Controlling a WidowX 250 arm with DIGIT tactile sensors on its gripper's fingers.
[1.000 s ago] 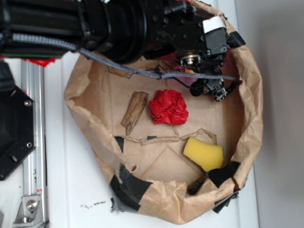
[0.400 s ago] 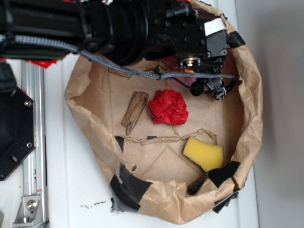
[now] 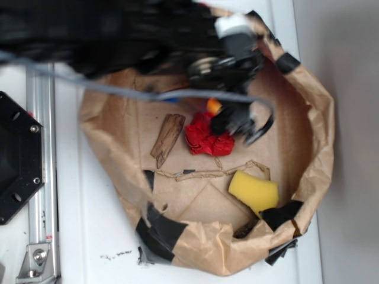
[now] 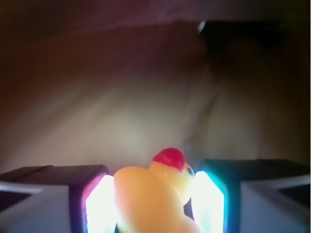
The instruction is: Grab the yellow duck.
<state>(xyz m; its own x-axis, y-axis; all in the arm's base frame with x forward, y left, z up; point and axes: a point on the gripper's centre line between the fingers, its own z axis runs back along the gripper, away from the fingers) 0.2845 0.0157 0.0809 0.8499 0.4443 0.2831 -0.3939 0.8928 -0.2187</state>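
Note:
The yellow duck point(image 4: 155, 194), glossy with a red part on its head, sits between my two fingers in the wrist view, touching both pads. In the exterior view my gripper point(image 3: 237, 121) is blurred by motion above the red cloth ball point(image 3: 207, 137), inside the brown paper basin point(image 3: 308, 136). A small orange-yellow bit of the duck point(image 3: 214, 106) shows beside the gripper. The gripper is shut on the duck and holds it clear of the paper floor.
A yellow sponge block point(image 3: 253, 190) lies at the front right of the basin. A brown wood piece point(image 3: 168, 138) lies left of the red ball. The arm point(image 3: 106, 35) covers the basin's back. A metal rail point(image 3: 40, 177) runs along the left.
The gripper has moved left and toward the front, from the basin's back right to above the red ball, with the duck in it. The arm is now motion-blurred.

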